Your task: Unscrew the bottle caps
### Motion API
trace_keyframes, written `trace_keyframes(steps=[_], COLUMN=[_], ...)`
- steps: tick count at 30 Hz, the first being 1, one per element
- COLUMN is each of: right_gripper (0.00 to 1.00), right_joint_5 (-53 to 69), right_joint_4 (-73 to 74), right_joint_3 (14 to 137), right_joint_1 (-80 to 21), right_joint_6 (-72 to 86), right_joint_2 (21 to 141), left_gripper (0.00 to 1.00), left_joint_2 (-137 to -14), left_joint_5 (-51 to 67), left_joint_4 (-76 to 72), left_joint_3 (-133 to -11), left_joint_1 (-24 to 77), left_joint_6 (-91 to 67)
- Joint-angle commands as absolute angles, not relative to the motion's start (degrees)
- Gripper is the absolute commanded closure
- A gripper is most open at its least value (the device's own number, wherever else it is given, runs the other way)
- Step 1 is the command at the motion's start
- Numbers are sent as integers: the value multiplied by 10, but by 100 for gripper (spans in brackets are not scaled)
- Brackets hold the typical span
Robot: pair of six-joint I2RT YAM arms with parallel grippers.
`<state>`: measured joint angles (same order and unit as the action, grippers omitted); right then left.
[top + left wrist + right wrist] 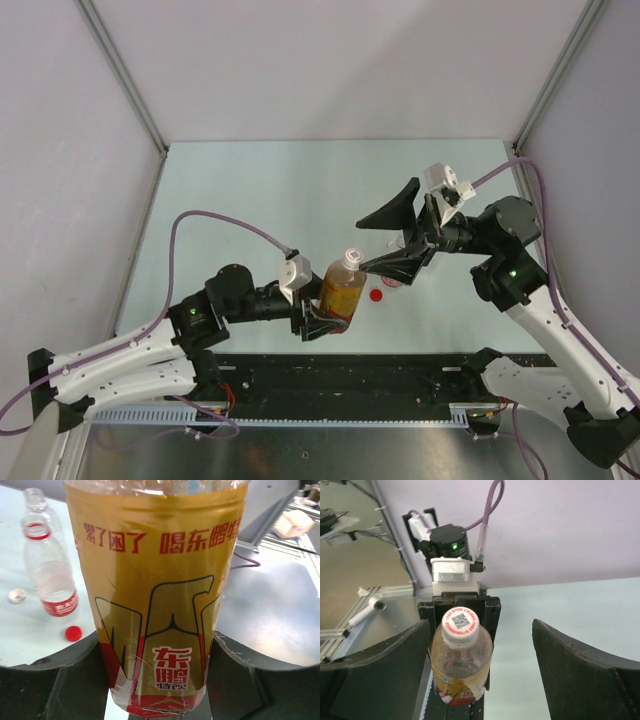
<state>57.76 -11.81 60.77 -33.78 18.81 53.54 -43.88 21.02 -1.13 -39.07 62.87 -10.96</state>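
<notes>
The right gripper stands with its jaws wide apart, one dark finger in the lower left of the right wrist view and the other in the lower right, touching nothing. Between them, left of centre, sits the white cap, not yet off the amber bottle. The left gripper is clamped on that bottle's lower body, at lower centre of the top view, holding it tilted toward the right arm. To do this step well, I judge the right jaws should centre on the cap, close on its ribbed side only, clear of the neck, and turn about the bottle's axis while the left grip resists. A red cap lies on the table just right of the bottle.
</notes>
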Motion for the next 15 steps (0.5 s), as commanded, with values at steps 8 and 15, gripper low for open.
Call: trace_keyframes(steps=[8,15], right_gripper=[1,1], right_joint_5=[356,238], right_joint_4=[-101,-59], right_joint_3=[613,613], right_joint_1=[-335,-336], right_joint_6=[212,277], right_joint_2=[506,538], left_gripper=[61,59], left_joint_2=[-503,-529], left_joint_5=[-48,-160], left_joint_4=[123,184], left_joint_3=[-475,-499], left_joint_1=[631,634], left_joint_6=[-97,-121])
